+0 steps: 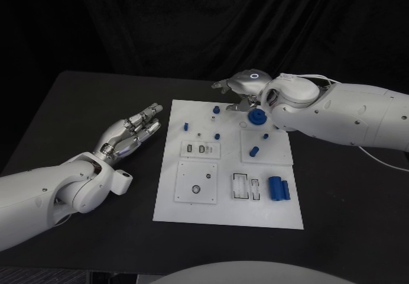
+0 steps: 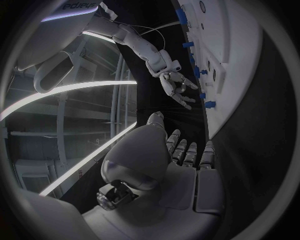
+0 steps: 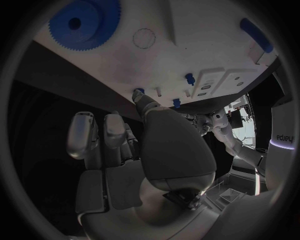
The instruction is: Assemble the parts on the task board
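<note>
Readable text: one word, on the robot's body.

Left wrist view, upper left of the frame: a word in pale letters on the white casing of the robot's body point(image 2: 75, 12), seen mirrored or upside down, roughly "sharpa"; exact letters uncertain.

Right wrist view, right edge of the frame, a little below the middle: the same-looking word, "sharpa" as far as it can be made out, on the white casing of the robot's body point(image 3: 284, 135).

Head view: no legible text on the task board point(image 1: 229, 207).

White board point(image 1: 229, 213) on a black table point(image 1: 85, 106); blue parts, among them a toothed blue gear point(image 1: 257, 119); silver hands.
</note>
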Tool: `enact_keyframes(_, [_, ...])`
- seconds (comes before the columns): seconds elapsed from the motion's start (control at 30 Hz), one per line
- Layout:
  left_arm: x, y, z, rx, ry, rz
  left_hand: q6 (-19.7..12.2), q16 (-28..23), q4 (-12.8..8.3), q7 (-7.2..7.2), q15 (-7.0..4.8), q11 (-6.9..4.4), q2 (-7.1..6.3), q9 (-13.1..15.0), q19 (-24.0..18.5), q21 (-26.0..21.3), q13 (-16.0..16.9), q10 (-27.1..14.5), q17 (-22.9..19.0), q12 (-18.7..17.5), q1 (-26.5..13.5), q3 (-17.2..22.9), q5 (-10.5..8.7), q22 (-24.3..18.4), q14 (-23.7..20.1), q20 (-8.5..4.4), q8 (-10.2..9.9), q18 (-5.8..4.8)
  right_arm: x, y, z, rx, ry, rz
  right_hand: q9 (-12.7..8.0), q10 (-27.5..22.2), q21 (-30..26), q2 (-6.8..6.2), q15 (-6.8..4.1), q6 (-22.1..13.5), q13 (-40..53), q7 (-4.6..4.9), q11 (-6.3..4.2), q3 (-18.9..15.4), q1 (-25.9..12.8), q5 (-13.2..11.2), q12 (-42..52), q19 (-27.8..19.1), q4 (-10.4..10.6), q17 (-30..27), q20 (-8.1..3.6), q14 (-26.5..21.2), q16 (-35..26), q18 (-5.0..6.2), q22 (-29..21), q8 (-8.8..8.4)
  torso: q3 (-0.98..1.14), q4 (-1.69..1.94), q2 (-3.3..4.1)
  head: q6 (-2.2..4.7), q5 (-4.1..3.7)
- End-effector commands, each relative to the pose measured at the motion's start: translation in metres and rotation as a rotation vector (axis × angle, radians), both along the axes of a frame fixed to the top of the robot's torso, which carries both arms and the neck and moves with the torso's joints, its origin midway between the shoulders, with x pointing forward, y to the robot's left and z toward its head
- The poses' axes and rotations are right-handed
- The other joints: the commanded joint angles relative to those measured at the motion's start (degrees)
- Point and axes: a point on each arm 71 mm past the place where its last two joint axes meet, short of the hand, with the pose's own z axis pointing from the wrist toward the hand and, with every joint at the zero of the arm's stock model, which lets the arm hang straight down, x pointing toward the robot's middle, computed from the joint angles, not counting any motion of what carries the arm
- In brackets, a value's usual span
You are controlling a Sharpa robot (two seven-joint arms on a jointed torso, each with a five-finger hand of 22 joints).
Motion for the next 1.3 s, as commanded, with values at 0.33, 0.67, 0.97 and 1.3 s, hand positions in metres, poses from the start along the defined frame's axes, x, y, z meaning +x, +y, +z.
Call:
enact_keyframes(0.33, [-0.005, 0.003, 0.012, -0.077, -0.133, -0.031, 0.14, -0.21, -0.07, 0.54, 0.21, 0.29, 0.08, 0.1, 0.05, -0.06, -0.07, -0.25, -0.09, -0.3, 0.82, 0.49, 0.61, 0.05, -0.02, 0.33, 0.26, 1.09, -0.027, -0.047, 0.029, 0.063, -0.072, -0.016, -0.02, 16.07, -6.95, 0.5, -2.61, 9.7, 13.65, -0.18, -3.44, 0.23, 1.43, 0.9, 9.48, -5.17, 0.52, -11.4, -1.75, -4.75, -8.22, 2.21, -5.85, 0.59, -0.08, -0.05, -0.06, 0.26, -0.2])
enact_keyframes(0.67, [-0.005, 0.003, 0.012, -0.077, -0.131, -0.033, 0.26, -0.21, -0.12, 0.6, 0.28, 0.44, 0.07, 0.11, 0.06, -0.04, -0.04, -0.11, -0.09, -0.23, 1.01, 0.59, 0.74, 0.06, -0.02, 0.35, 0.27, 1.1, -0.031, -0.084, 0.012, 0.014, 0.013, -0.129, 0.58, 37.22, 1.41, 1.51, -2.68, 20.08, 79.01, 0.64, -5.2, -5.24, -5.78, -2.19, 81.69, 3.12, 5.81, 22.67, -2.56, 5.57, 11.04, -0.36, 5.23, 1.95, -0.02, -0.49, -0.07, 0.2, -0.27])
enact_keyframes(0.97, [-0.003, 0.002, 0.011, -0.077, -0.129, -0.037, 0.34, -0.21, -0.13, 0.66, 0.47, 0.63, 0.07, 0.11, 0.06, -0.04, -0.02, -0.05, -0.09, -0.19, 1.21, 0.71, 0.85, 0.06, -0.02, 0.4, 0.28, 1.1, -0.03, -0.1, -0.005, -0.022, 0.074, -0.199, 2.56, 45.18, 6.96, 1.85, -2.86, 24.31, 84.32, 0.52, -5.55, -7.34, -11.03, -2.26, 86.17, 7.44, 9.79, 35.38, -2.57, 9.96, 17.25, -1.75, 10.98, 2.79, 0.08, -0.42, -0.05, 0.24, -0.46])
enact_keyframes(1.3, [-0.003, 0.002, 0.011, -0.077, -0.127, -0.039, 0.27, -0.21, -0.13, 0.67, 0.55, 0.68, 0.06, 0.1, 0.06, -0.04, -0.02, -0.05, -0.09, -0.19, 1.27, 0.75, 0.88, 0.06, -0.02, 0.42, 0.26, 1.11, -0.028, -0.101, -0.017, -0.036, 0.102, -0.211, 2.4, 45.18, 6.95, 1.59, -2.98, 22.74, 84.32, 0.38, -5.68, -7.28, -10.62, -2.23, 86.17, 7.4, 9.51, 36.42, -2.71, 10.32, 17.7, -1.73, 11.09, 1.59, -0.04, -0.28, -0.05, 0.25, -0.74])
